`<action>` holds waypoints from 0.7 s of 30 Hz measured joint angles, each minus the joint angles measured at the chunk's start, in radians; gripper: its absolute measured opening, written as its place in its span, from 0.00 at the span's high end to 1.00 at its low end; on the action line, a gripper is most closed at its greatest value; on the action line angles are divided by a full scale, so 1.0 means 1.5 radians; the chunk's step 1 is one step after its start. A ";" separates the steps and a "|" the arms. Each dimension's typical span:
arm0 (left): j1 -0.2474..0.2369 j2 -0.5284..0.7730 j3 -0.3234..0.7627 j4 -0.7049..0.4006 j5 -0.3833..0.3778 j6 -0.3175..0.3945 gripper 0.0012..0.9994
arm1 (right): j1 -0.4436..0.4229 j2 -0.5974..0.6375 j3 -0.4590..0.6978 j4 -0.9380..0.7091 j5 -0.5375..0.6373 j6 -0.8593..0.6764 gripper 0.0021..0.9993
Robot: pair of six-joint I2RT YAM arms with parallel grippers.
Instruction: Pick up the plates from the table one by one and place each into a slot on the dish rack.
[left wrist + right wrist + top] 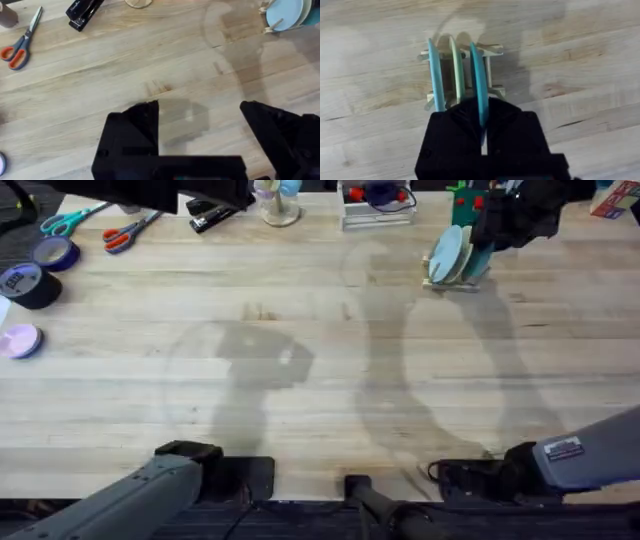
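Looking down from overhead, the right gripper (478,242) reaches far across the table (320,380) and sits directly over the dish rack (452,278), which stands at the far right of the tabletop. Plates stand on edge in the rack just below and left of the claw; the pale blue plate (447,252) faces outward. Scissors (128,232) and rolls of tape (30,280) lie well apart, far to the left.

From the left wrist, the left gripper (200,127) hangs over bare wood with its black fingers (135,135) spread wide and nothing between them. The rack with its plates (285,14) shows far ahead and to the claw's right. Orange-handled scissors (17,50) and a black stapler (82,11) lie far ahead to its left.

From the right wrist, the rack's wooden pegs (487,52) rise directly ahead of the claw. Three plates stand upright in separate slots: a light-blue one farthest to one side, the cream plate (456,67) in the middle, and the turquoise plate (478,82) nearest the fingers. The right claw is clenched on the turquoise plate's near edge, the plate's rim running down between the two fingers.
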 joint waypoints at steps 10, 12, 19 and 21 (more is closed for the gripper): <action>0.000 0.000 0.000 0.000 0.000 0.000 0.00 | 0.000 0.000 0.000 0.001 0.000 0.000 0.83; 0.000 0.000 0.000 0.000 0.000 0.000 0.01 | 0.000 0.000 0.000 0.000 0.000 0.000 0.83; 0.000 0.000 0.000 0.000 0.000 0.000 0.01 | 0.000 0.000 0.000 -0.022 0.000 0.000 0.68; 0.000 0.000 0.000 0.000 0.000 0.000 0.01 | 0.000 -0.001 0.000 -0.042 0.000 0.000 0.57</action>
